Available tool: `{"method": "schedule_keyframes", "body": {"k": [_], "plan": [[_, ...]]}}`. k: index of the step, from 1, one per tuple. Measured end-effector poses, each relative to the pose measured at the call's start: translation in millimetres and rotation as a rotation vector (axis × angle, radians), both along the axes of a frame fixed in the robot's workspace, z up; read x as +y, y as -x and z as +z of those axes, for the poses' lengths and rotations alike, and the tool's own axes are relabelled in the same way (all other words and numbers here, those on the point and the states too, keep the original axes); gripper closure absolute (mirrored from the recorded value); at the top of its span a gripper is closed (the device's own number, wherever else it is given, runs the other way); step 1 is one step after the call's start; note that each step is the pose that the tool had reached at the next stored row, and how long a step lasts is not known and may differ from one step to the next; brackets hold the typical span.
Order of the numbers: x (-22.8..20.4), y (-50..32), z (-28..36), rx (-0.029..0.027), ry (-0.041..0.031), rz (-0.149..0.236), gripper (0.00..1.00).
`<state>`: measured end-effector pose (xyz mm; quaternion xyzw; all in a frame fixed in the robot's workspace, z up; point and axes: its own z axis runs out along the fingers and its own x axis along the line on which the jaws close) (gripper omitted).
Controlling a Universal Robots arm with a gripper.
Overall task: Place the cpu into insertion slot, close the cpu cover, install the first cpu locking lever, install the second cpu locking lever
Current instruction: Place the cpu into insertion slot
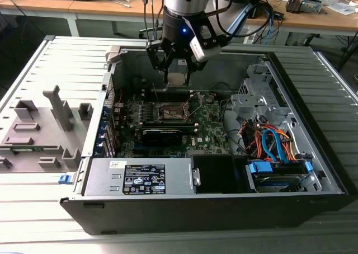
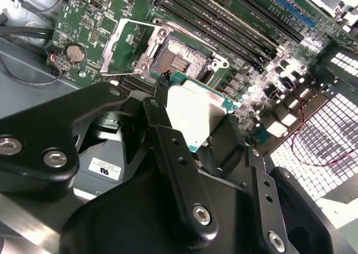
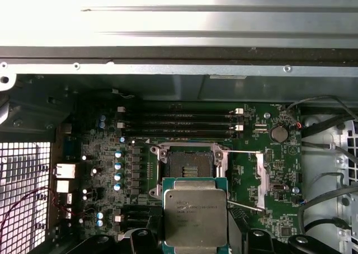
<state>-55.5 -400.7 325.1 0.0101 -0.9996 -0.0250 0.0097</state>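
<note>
My gripper [image 1: 177, 75] hangs over the back half of the open computer case, shut on the cpu [image 1: 177, 79]. The cpu [image 3: 194, 215] is a flat square chip with a dull silver top, held level between the black fingers [image 2: 168, 136]. Just beyond its edge, lower down on the green motherboard, lies the insertion slot [image 3: 188, 163], its dark pin field uncovered [image 2: 182, 55]. The cpu cover [image 3: 262, 175] is swung open to one side of the slot and shows as a silvery frame [image 2: 126, 47]. Thin wire levers [image 3: 246, 151] stick out beside it.
Long black memory slots [image 3: 179, 120] run beside the socket. A black expansion card [image 1: 162, 133] lies nearer the case front, then the power supply [image 1: 140, 178]. A drive cage with coloured cables [image 1: 274, 147] stands on the exterior view's right. A grey fixture [image 1: 39, 131] sits outside the case.
</note>
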Motion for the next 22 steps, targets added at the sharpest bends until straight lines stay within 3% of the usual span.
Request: {"method": "schedule_keyframes", "body": {"k": [22], "plan": [[0.0, 0.0, -4.2, 0.0, 0.0009, 0.0, 0.46]]}}
